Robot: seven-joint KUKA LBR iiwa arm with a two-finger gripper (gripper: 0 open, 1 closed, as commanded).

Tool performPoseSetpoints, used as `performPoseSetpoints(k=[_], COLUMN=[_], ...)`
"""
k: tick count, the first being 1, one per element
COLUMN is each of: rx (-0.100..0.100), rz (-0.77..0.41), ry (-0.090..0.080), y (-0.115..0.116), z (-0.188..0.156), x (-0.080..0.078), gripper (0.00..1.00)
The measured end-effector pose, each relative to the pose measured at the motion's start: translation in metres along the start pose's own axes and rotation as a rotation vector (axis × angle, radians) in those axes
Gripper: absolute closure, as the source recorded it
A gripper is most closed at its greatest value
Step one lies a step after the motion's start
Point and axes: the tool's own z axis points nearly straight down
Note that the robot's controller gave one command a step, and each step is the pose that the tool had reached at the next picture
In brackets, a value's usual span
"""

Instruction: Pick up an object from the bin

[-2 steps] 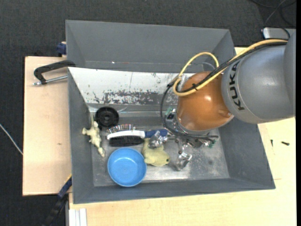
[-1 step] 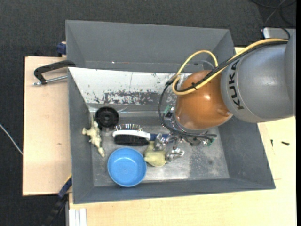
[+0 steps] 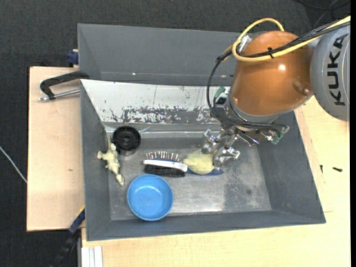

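My gripper hangs low over the middle of the bin, its metal fingers spread apart with nothing between them. Just below and left of its tips lies a pale yellow rounded lump on a blue piece. To the left of that lies a black brush with a white handle.
A blue bowl sits near the front wall. A black round cap and a cream toy figure lie at the left. The arm's orange cover hangs over the bin's right rear.
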Motion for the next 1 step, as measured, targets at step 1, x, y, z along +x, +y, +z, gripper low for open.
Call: performPoseSetpoints(k=[1], rx=[-0.002], rz=[-0.127], ry=[0.0], y=[0.01], z=[-0.0657], x=[-0.0174], gripper=[1.0])
